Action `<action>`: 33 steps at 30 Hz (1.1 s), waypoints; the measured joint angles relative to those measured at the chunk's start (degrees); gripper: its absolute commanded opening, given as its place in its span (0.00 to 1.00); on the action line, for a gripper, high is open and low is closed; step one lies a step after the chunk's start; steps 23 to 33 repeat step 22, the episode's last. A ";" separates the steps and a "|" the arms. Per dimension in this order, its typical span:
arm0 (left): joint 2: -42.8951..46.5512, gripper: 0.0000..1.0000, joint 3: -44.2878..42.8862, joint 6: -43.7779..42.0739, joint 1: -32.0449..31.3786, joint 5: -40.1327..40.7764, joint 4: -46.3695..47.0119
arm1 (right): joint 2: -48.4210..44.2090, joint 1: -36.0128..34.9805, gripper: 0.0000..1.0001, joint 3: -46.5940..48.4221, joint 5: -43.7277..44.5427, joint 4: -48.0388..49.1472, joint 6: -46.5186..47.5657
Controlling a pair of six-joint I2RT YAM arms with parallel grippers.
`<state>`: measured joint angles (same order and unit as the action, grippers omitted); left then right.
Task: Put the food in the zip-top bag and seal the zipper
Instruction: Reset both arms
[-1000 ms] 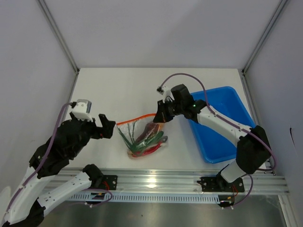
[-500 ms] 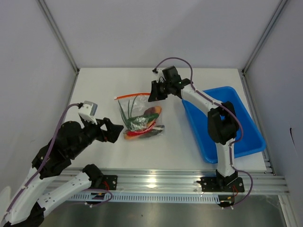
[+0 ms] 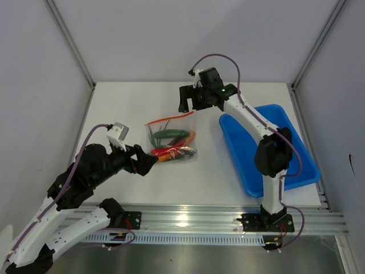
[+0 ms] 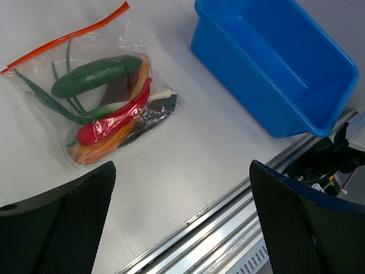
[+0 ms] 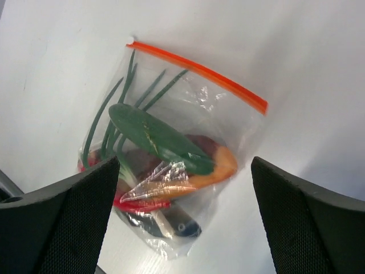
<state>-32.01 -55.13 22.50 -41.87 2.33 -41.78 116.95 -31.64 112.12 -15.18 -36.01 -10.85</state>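
The zip-top bag (image 3: 171, 140) (image 4: 97, 108) (image 5: 171, 160) lies flat on the white table with the food inside. I see the cucumber (image 3: 170, 134) (image 4: 94, 75) (image 5: 157, 137), red chili (image 4: 114, 117), sausage in bun (image 5: 208, 162) and green onion stalks (image 5: 108, 123). The orange-red zipper (image 3: 168, 119) (image 4: 63, 37) (image 5: 197, 68) runs straight along the bag's far edge. My right gripper (image 3: 187, 101) (image 5: 185, 165) hangs open above the bag's far side, holding nothing. My left gripper (image 3: 147, 162) (image 4: 181, 188) is open just left of the bag's near end, apart from it.
A blue tray (image 3: 268, 151) (image 4: 274, 63) stands at the right, with nothing in the part I see. An aluminium rail (image 3: 188, 220) (image 4: 228, 222) runs along the table's near edge. Grey walls close in the table on three sides.
The right gripper pulled the bag toward the back, then opened, let it go and rose toward the far side. The left arm moved right, closer to the bag.
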 measured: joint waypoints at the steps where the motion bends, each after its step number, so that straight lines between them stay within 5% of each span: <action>1: -0.17 0.99 0.33 0.07 0.00 -0.28 0.33 | -2.54 -0.02 0.99 -1.40 1.70 -0.68 0.09; 11: -2.10 1.00 3.74 2.58 0.00 -4.98 4.24 | -39.85 -2.16 0.99 -28.79 21.00 -6.40 -6.14; 17: -2.05 1.00 5.51 5.27 0.00 -7.48 6.47 | -56.72 -5.84 0.99 -46.14 24.02 -11.02 -12.85; 22: 0.20 0.99 9.03 8.66 0.00 -9.18 8.46 | -69.75 -8.15 0.99 -51.63 24.39 -13.81 -17.84; 33: 0.20 0.99 9.03 8.66 0.00 -9.18 8.46 | -69.75 -8.15 0.99 -51.63 24.39 -13.81 -17.84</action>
